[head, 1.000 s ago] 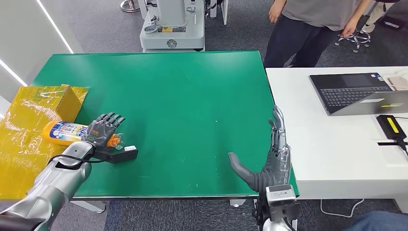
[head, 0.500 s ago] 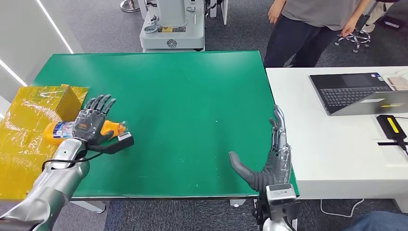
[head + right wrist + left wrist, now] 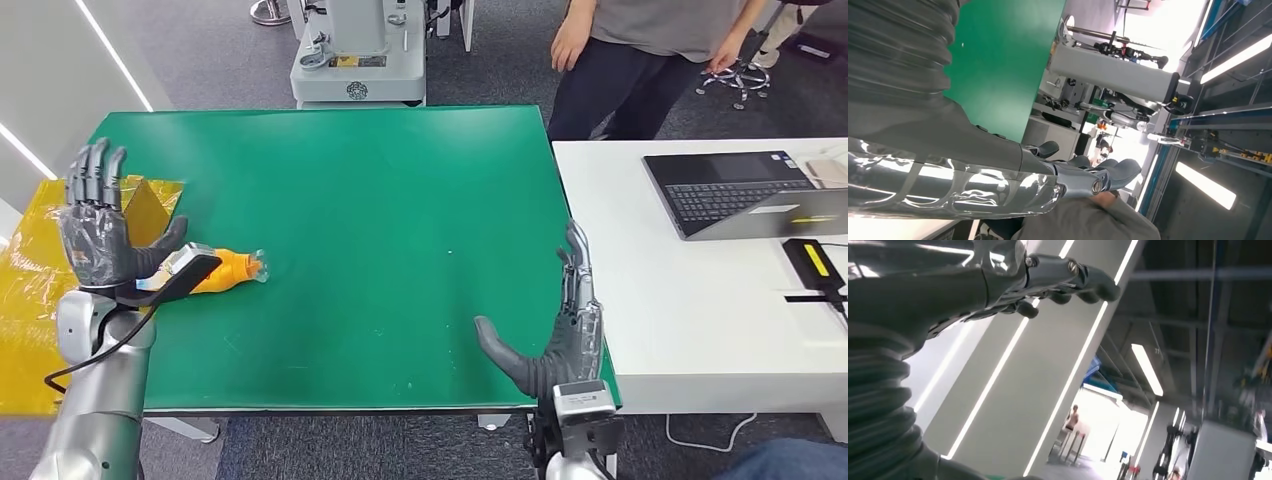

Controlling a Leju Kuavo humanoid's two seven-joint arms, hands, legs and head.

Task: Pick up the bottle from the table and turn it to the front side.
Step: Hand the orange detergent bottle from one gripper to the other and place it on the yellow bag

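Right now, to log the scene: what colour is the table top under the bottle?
Green table top, clearest in the head view.

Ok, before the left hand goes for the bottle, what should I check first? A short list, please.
1. Bottle on the green table: ok, it lies on its side near the left edge.
2. Left hand free: ok, fingers spread upward, holding nothing.
3. Which side of the bottle faces up: cannot tell, the left hand hides most of it.
4. Right hand out of the way: ok, open at the near right edge.
5. Yellow box spacing: not ok, probably close enough to crowd a grasp.
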